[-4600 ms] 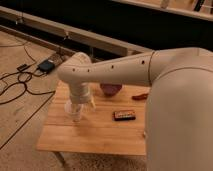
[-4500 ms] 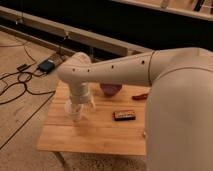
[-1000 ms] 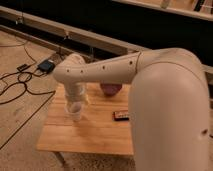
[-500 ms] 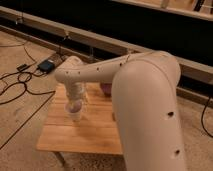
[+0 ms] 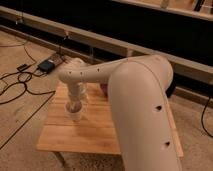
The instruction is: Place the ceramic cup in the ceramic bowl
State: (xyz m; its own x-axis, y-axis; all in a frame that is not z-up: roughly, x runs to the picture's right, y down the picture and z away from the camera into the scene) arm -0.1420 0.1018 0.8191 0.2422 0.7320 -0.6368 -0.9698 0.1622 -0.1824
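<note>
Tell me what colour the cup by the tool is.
Pale whitish-pink cup, best in camera view; the tool is at its top.

The bulky white jointed arm [image 5: 142, 95] sweeps from lower right toward the left, elbow bent, its gripper [image 5: 75, 104] pointing straight down, left of centre.

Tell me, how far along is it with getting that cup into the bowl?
Done: the end effector is down at the ceramic cup, right at its rim. In hand: the pickup; the cup stands on the wooden table, not lifted. Left: carrying it to the maroon ceramic bowl, mostly hidden behind the arm, and setting it inside.
</note>
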